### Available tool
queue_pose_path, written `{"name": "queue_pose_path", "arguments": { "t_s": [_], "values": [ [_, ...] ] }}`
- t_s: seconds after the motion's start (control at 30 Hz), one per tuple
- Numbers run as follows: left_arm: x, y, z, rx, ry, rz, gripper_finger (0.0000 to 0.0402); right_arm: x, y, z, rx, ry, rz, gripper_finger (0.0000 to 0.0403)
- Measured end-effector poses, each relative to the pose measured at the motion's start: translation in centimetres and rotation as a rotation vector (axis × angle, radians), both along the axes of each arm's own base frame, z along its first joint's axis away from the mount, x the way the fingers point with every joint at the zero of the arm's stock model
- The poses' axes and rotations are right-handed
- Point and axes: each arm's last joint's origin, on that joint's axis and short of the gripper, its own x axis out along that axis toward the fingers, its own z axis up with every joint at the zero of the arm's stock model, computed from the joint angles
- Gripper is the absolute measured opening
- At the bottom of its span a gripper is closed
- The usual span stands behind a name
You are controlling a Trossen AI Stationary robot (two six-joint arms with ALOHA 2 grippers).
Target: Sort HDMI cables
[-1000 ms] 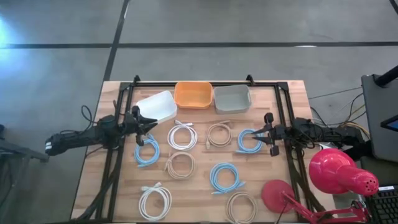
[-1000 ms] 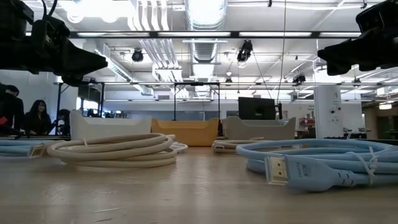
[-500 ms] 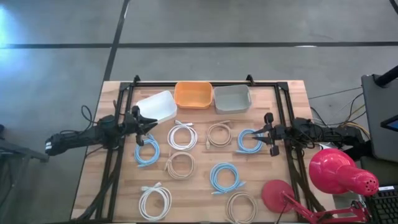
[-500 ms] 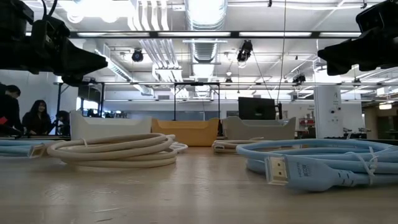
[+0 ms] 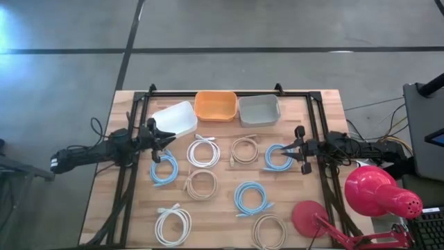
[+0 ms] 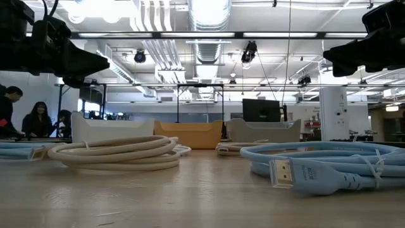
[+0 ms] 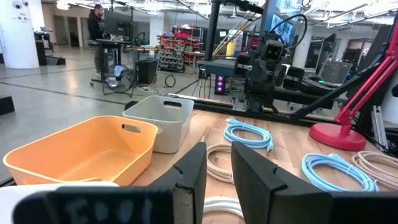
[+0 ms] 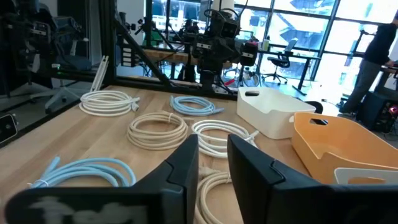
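Several coiled HDMI cables lie flat on the wooden table. Light blue coils (image 5: 164,169), (image 5: 277,158), (image 5: 252,198); white coils (image 5: 203,151), (image 5: 173,223); beige coils (image 5: 244,150), (image 5: 200,185), (image 5: 269,230). My left gripper (image 5: 170,139) (image 7: 219,168) hovers slightly open above the table's left side, beside the white bin and above the leftmost blue coil. My right gripper (image 5: 286,148) (image 8: 213,162) hovers slightly open at the right side, over the edge of the right blue coil. Neither touches a cable.
Three bins stand in a row at the far edge: white (image 5: 173,118), orange (image 5: 216,105), grey (image 5: 259,110). A red desk lamp (image 5: 378,194) with its round base (image 5: 312,217) occupies the near right corner. A black frame (image 5: 229,92) runs around the table.
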Motion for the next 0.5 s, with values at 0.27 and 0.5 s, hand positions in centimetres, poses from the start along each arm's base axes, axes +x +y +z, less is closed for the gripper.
{"name": "queue_pose_path", "arguments": {
  "t_s": [0.27,0.5],
  "values": [
    [0.0,0.0,0.0,0.0,0.0,0.0,0.008,0.0,0.0,0.0,0.0,0.0,0.0,0.0087],
    [0.0,0.0,0.0,0.0,0.0,0.0,0.008,0.0,0.0,0.0,0.0,0.0,0.0,0.0073]
  ]
}}
